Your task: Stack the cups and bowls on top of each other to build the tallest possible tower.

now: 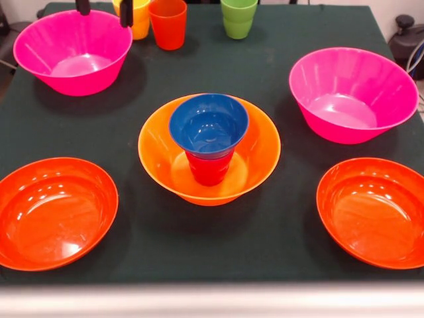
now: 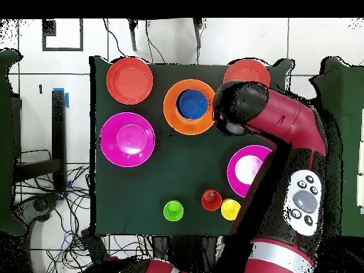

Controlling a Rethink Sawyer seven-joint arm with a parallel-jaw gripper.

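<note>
Two shallow red-orange bowls (image 1: 56, 212) (image 1: 374, 211) sit nearest, flanking the tower (image 1: 209, 147).
Its orange bowl (image 1: 258, 149) holds a red cup (image 1: 209, 169) topped by the blue bowl (image 1: 209, 124). At the far edge, the gripper (image 1: 104, 10) shows two dark tips spread apart, near the yellow cup (image 1: 140, 20).

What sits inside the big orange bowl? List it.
Inside the large orange bowl a red cup stands, with the small blue bowl resting on top of it. The blue bowl covers the cup's top, and the cup hides the orange bowl's floor beneath it.
</note>
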